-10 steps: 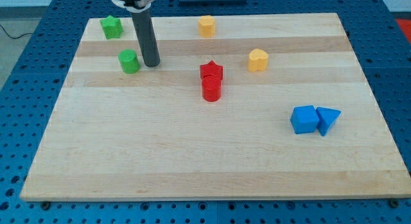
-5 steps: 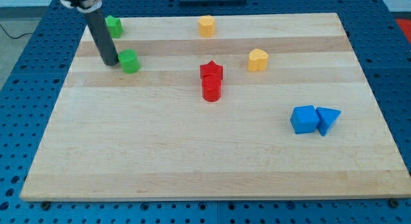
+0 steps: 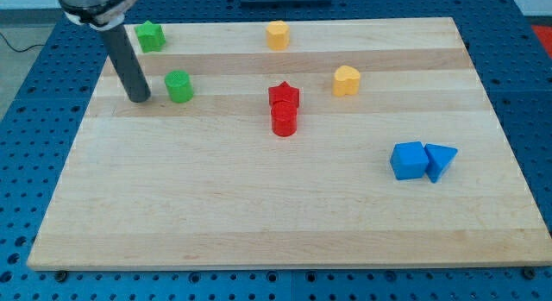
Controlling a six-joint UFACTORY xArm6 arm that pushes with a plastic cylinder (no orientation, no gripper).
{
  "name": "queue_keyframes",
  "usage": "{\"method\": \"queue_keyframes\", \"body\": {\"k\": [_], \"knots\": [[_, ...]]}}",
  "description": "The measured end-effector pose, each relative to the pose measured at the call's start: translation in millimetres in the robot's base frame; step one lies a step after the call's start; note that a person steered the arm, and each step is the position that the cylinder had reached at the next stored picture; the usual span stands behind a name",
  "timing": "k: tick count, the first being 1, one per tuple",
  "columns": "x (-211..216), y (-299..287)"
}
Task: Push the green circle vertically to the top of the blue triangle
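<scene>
Here my tip (image 3: pixel 139 99) sits near the green circle (image 3: pixel 179 86) (view's left).

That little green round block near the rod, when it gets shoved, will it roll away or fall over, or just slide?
Probably just slide. The green circle stands upright on a flat end on the wooden board, so rolling seems unlikely. It looks squat, so tipping also seems unlikely. Being round, it may slip sideways off my tip, now just to its left, if the push is off-centre.

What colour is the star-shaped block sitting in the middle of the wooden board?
The star block is red, with a red cylinder touching it on the view's bottom side. The camera view shows it clearly.
</scene>
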State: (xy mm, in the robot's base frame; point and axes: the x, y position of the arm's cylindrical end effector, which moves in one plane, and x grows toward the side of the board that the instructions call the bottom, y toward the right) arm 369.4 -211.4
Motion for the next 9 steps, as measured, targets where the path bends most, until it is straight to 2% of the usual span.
{"method": "queue_keyframes", "body": {"k": [2,3,5,6,8,9], "knots": [[-41.7,128.5],[-48.8,152.9],[-55.6,116.8],[-71.3,150.7],[-84.8,280.2],[-85.2,282.4]]}}
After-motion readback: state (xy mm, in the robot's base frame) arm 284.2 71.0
